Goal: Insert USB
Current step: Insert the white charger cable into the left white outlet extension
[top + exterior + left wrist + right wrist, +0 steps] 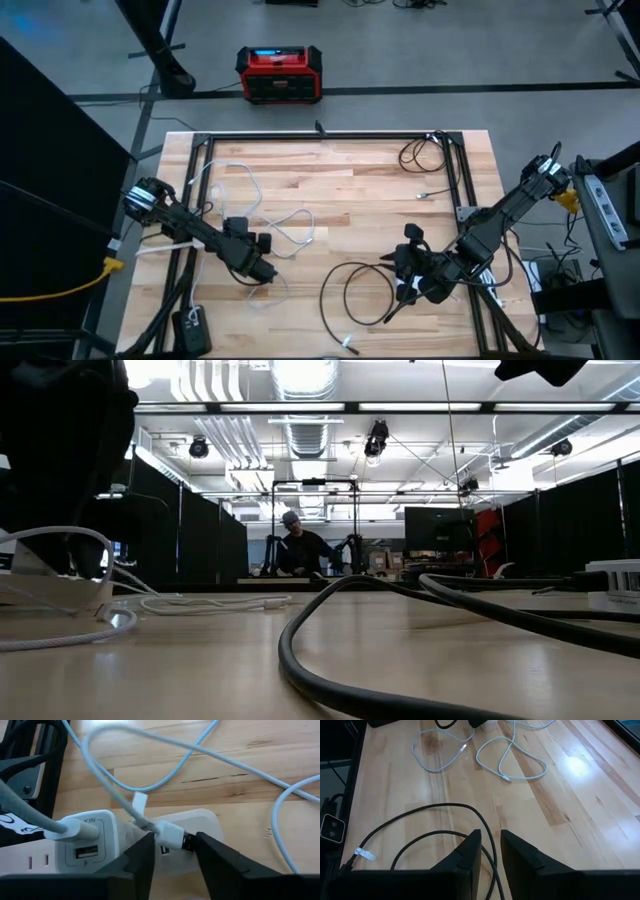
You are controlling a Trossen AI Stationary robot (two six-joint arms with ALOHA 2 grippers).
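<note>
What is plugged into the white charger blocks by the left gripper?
A grey cable fills one white charger, whose USB port below stays empty. The white USB plug sits at the second block, between the left gripper fingers; insertion depth is hidden.

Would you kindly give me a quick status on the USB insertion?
Left gripper open around white USB plug, plug at charger port. Right gripper idle over black cable. Nothing blocking.

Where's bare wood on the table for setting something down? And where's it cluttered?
Free: the middle strip between the white cable loops and the small black cable coil at the far right corner. Crowded: around the left gripper at the charger, and the near edge, where the black cable loops by the right gripper.
</note>
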